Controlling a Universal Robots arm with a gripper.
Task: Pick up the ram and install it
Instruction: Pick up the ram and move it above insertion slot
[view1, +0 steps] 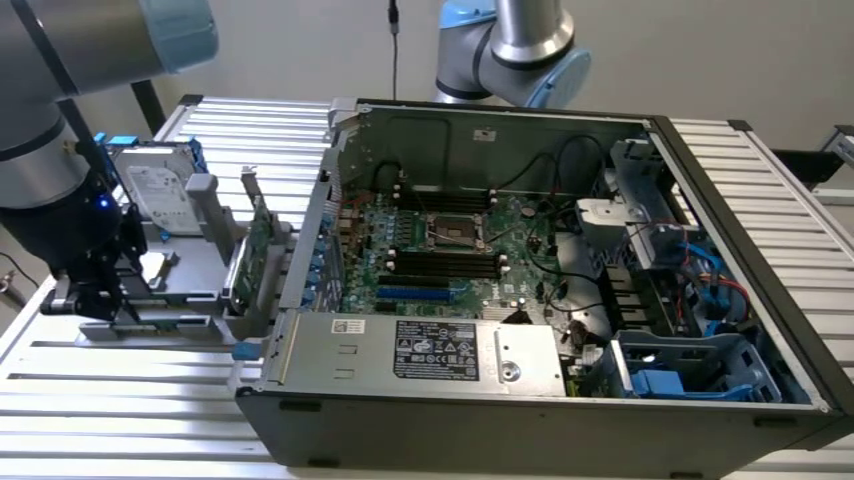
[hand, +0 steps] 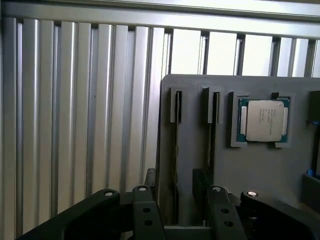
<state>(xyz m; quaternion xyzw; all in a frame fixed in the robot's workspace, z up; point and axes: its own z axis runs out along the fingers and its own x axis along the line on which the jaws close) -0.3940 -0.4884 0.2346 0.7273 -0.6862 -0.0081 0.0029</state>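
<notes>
Observed fingers (hand: 147, 217) partly open, grasping nothing, poised over grey holder (hand: 195, 130) on the exterior view's left. Located ram (hand: 177, 150) standing on edge in narrow slot of that holder, in line with the gap between the fingers. Noted processor (hand: 262, 120) in square recess beside the slots; could not read its markings. Recorded black label (view1: 438, 352) and white sticker (view1: 347, 326) on power supply (view1: 521, 360) of open computer case (view1: 534, 425); print illegible. Confirmed ribbed aluminium desk (hand: 75, 125) underneath, plain pale wall (view1: 667, 50) behind.

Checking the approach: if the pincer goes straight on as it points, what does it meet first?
Probably the ram standing edge-on in the gray holder, between the open pincer tips; depth unclear.
</notes>
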